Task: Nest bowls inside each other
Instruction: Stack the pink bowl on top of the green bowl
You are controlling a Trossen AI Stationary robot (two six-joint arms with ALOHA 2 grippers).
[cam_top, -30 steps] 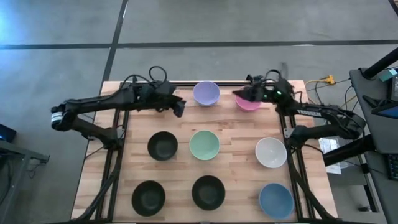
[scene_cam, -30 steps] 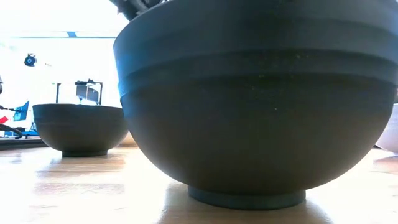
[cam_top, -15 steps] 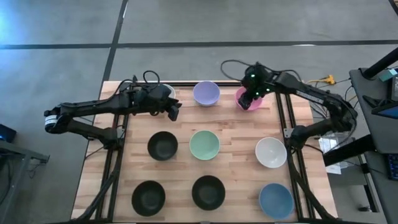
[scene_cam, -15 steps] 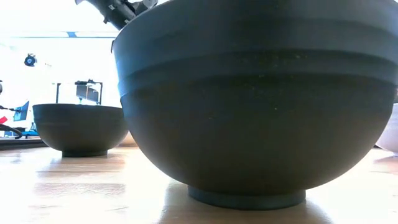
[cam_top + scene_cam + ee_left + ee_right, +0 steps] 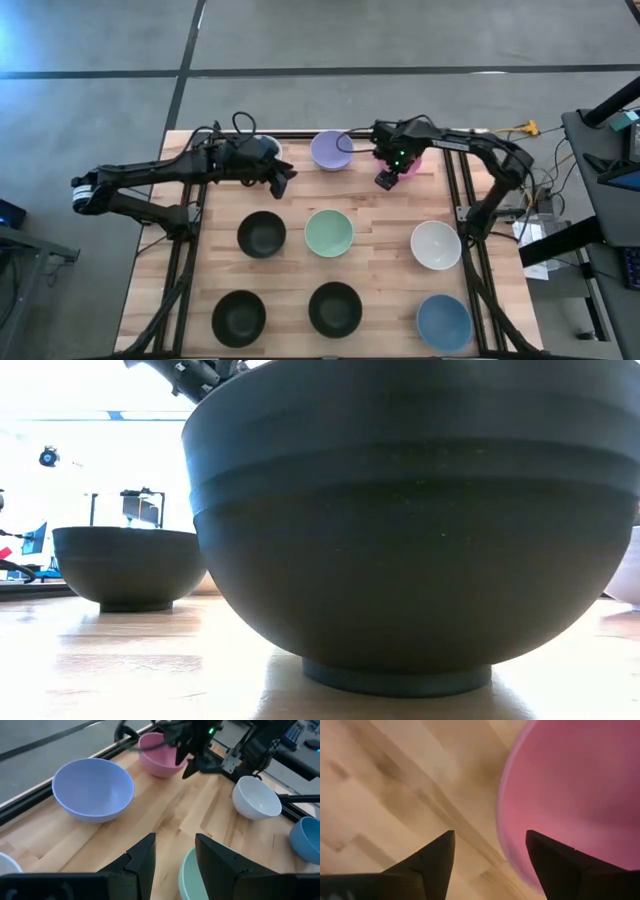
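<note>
The right hand (image 5: 386,180) hangs at the near-left rim of the pink bowl (image 5: 408,165), its fingers (image 5: 430,862) apart with the rim running between them in the right wrist view; nothing is clamped yet. In the left wrist view the same hand (image 5: 192,767) points down beside the pink bowl (image 5: 159,755).

The left hand (image 5: 283,182) hovers over bare desk (image 5: 370,215) between the cream-white bowl (image 5: 268,147), mostly hidden under the arm, and the lavender bowl (image 5: 331,150). Its fingers (image 5: 142,862) stand apart and hold nothing.

The other bowls sit separate on the desk, none nested. The middle row has a black bowl (image 5: 261,235), the mint green bowl (image 5: 329,233) and the white bowl (image 5: 436,245). The front row has a black bowl at left (image 5: 239,316), a black bowl in the centre (image 5: 335,308) and the blue bowl (image 5: 444,322).

In the low view two black bowls fill the frame, one close (image 5: 410,530) and one farther left (image 5: 128,565). No brand, label or writing can be read on any bowl or arm.
</note>
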